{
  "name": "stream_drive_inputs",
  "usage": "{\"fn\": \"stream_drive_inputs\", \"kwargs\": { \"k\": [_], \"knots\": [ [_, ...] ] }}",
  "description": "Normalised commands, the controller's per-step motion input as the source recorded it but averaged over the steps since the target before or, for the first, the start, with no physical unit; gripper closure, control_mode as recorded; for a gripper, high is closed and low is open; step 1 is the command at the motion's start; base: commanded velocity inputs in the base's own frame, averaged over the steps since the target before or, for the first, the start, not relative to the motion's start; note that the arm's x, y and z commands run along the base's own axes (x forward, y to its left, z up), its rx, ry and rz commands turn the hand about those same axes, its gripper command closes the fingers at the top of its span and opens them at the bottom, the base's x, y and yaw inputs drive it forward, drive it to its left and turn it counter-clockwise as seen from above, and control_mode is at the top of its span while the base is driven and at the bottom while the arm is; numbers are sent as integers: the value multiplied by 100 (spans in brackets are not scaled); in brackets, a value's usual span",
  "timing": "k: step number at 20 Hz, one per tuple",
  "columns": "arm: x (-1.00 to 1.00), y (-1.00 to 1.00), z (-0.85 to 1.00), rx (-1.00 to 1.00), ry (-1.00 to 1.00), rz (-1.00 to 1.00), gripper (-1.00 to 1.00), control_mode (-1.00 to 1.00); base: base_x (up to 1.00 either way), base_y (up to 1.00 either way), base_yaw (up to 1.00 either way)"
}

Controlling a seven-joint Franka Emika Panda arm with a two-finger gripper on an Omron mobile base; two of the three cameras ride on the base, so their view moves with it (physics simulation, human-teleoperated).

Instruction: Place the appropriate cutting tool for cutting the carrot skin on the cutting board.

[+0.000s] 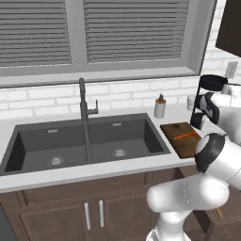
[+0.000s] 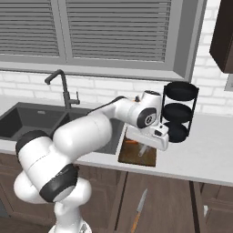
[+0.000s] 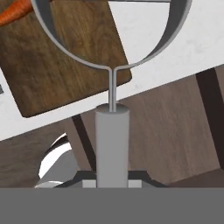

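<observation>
My gripper (image 3: pixel 112 181) is shut on the grey handle of the cutting tool (image 3: pixel 112 140), a peeler whose wire loop spreads wide at the top of the hand view. Beneath the loop lies the dark brown cutting board (image 3: pixel 65 57), near the counter's front edge. The orange carrot (image 3: pixel 15 11) rests across the board's middle. In the right base view the gripper (image 2: pixel 144 146) hangs just above the cutting board (image 2: pixel 136 155) with the pale tool (image 2: pixel 143 150) pointing down at it and the carrot (image 2: pixel 131 142) beside it. The left base view shows the board (image 1: pixel 181 139) and carrot (image 1: pixel 185 136).
A black three-tier rack (image 2: pixel 180 111) stands right of the board. The double sink (image 1: pixel 84 141) with its faucet (image 1: pixel 83 101) lies to the left, a soap dispenser (image 1: pixel 160 107) behind the board. A knife (image 2: pixel 139 211) lies low in front of the cabinets.
</observation>
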Motion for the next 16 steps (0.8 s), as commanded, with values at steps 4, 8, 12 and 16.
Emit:
{"fn": "stream_drive_inputs", "kwargs": {
  "k": [4,8,12,16],
  "knots": [
    [43,16,-29,0,3,0,100,-100,0,0,0],
    [39,14,-37,-1,2,0,100,-100,0,0,0],
    [40,11,-37,-1,1,0,100,-100,0,0,0],
    [37,7,-36,0,0,0,100,-100,0,0,0]
  ]
}}
